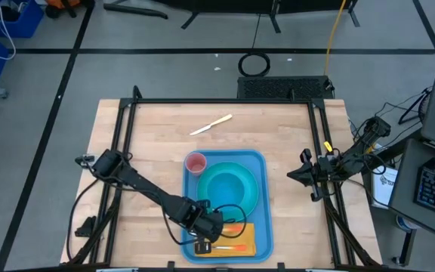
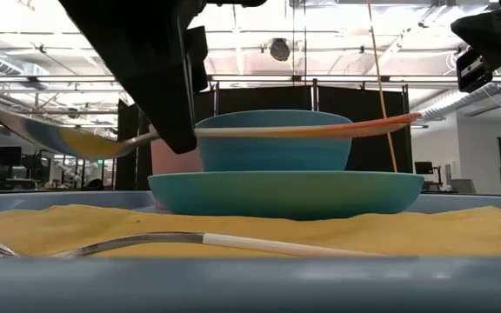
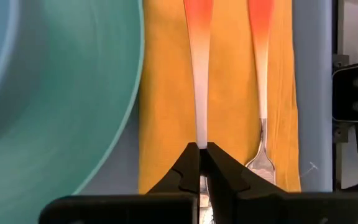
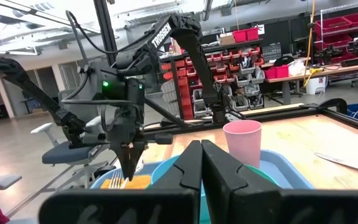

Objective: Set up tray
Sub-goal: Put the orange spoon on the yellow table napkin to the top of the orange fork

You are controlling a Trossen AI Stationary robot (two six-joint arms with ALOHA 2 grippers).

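The blue tray point(image 1: 265, 198) lies mid-table. It carries a turquoise plate point(image 1: 242, 198) with a bowl point(image 2: 272, 139), a pink cup point(image 1: 195, 163) and a yellow-orange napkin point(image 3: 229, 93) at its near end. A fork point(image 3: 261, 140) lies on the napkin. My left gripper point(image 3: 202, 149) hangs over the napkin, shut on a spoon point(image 2: 50, 135) with a white-to-orange handle. My right gripper point(image 4: 202, 163) waits shut at the table's right edge, holding nothing. My left gripper pinches the white part of the spoon's handle point(image 3: 201, 134), close to the spoon's bowl, between its two fingers point(image 3: 188, 167). The fingers come steeply from above. The spoon hangs about level, clear above the napkin, its orange end point(image 2: 381, 126) reaching past the bowl.
A knife point(image 1: 211, 125) lies on the bare wood toward the far edge, beyond the tray. Black frame rails point(image 1: 127, 136) run along the table's left and right sides. Open wood shows on both sides of the tray.
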